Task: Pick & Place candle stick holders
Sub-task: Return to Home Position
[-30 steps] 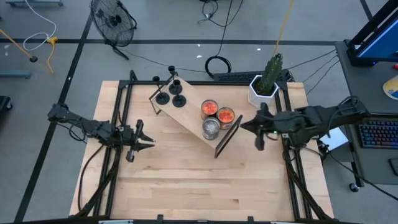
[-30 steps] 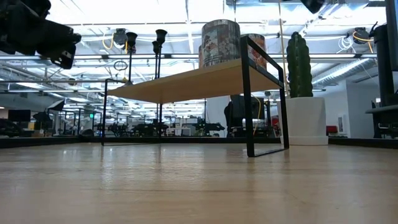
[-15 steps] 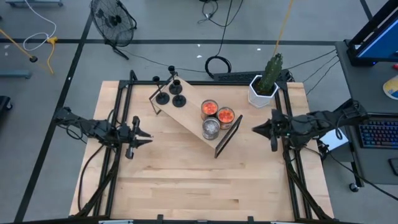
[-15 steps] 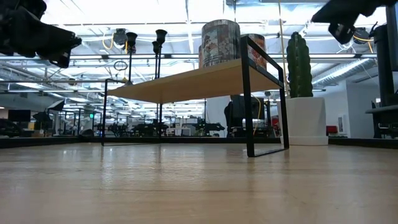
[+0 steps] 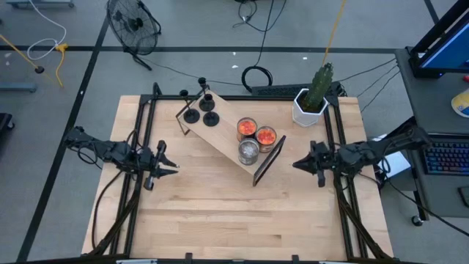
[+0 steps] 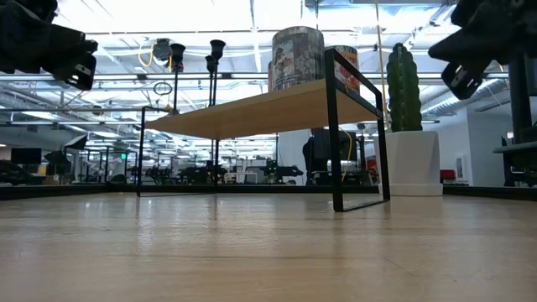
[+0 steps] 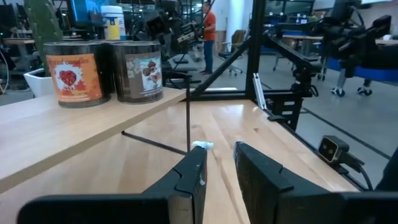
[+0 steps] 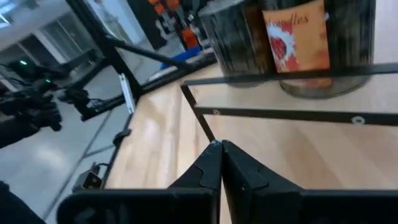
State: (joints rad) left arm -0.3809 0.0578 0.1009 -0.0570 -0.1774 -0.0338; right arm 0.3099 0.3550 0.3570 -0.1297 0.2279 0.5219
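The light wooden table [image 5: 220, 213] stands on a grey floor [image 5: 58, 110], and a low wooden shelf [image 5: 220, 138] with a black frame lies on it diagonally, across the far half. Six small pieces stand on this shelf. The three black holders [image 5: 207, 103] are in a close group at its far left end. The two orange cups [image 5: 248, 127] stand side by side at its near right end, with the silvery cup [image 5: 248, 152] just beside them. A white pot with a cactus [image 5: 308, 106] is at the far right corner of the table, apart from the shelf. The left gripper [image 5: 174, 168] hovers over the left side of the table, well apart from the shelf and pointing toward it. Its fingers [image 7: 189, 180] have a narrow gap between them, and nothing is inside. The right gripper [image 5: 295, 163] hovers at the right side, near the right end of the shelf but not touching it. Its fingers [image 8: 205, 171] are pressed together and hold nothing. In the low view both grippers are high above the table surface.
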